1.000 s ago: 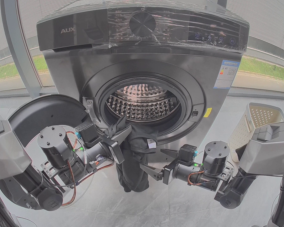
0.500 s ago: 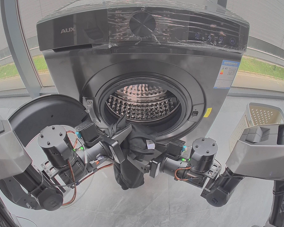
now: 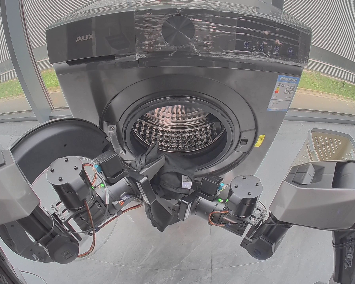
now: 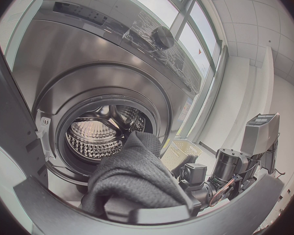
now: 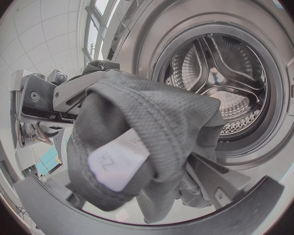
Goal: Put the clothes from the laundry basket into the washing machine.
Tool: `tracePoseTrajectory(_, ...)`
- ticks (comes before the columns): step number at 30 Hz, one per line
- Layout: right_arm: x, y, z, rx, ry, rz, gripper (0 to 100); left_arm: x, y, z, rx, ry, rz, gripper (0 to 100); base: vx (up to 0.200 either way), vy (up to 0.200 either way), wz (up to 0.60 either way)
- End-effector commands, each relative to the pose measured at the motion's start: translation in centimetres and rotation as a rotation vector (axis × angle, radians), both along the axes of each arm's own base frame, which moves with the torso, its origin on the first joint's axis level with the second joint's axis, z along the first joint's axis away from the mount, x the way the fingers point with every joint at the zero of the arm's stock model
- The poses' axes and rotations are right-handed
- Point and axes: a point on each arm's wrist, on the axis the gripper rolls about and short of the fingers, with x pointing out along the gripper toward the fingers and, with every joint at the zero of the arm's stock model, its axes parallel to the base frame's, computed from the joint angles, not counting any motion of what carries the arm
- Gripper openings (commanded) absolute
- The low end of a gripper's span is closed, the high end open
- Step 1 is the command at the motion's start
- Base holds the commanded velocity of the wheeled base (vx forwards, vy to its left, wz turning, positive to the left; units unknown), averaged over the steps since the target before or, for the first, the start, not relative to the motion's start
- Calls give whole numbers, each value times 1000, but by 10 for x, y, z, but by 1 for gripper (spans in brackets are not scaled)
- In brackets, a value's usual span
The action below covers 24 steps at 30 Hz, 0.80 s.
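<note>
A black garment point(image 3: 171, 178) with a white label hangs at the lower lip of the washing machine's open drum point(image 3: 177, 127). My left gripper point(image 3: 154, 168) is shut on its upper edge, just in front of the opening. My right gripper point(image 3: 165, 210) sits lower, pushed into the hanging part from the right, open, with cloth bunched between its fingers. In the right wrist view the garment point(image 5: 147, 115) drapes over the gripper and one finger point(image 5: 219, 180) shows beside it. In the left wrist view the garment point(image 4: 134, 177) covers my left gripper.
The round machine door point(image 3: 55, 139) stands swung open to the left, behind my left arm. A cream laundry basket point(image 3: 327, 146) stands upright on the floor at the right, partly behind my right arm. Grey tiled floor point(image 3: 177, 253) lies below the garment.
My right gripper has moved left and forward into the hanging garment, whose lower end has bunched up and risen. The left gripper has stayed still.
</note>
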Motion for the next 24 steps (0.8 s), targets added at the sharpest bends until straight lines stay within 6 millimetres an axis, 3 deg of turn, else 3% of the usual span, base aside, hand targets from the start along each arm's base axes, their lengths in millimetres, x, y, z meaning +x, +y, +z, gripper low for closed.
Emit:
tracePoseTrajectory(1,2,2,0,7,-8,-6,0,0,0,-1,0,1,0,0,0,0,0)
tracePoseTrajectory(8,0,2,1,7,-8,-5,0,1,0,-2,3,5,3,0,0,0,0)
tracePoseTrajectory(19,-18,-20,17,-11,13,-19,0,5,5,-4,6,12,23,0,0,0,0)
tracePoseTrajectory(20,-17,-23,17,-16,12,-28,0,3,8,-5,13,18,21,100,0,0,0)
tracePoseTrajectory(24,-16,-32,14,-38,21,-60,0,6,13,-5,11,22,41,100,0,0,0)
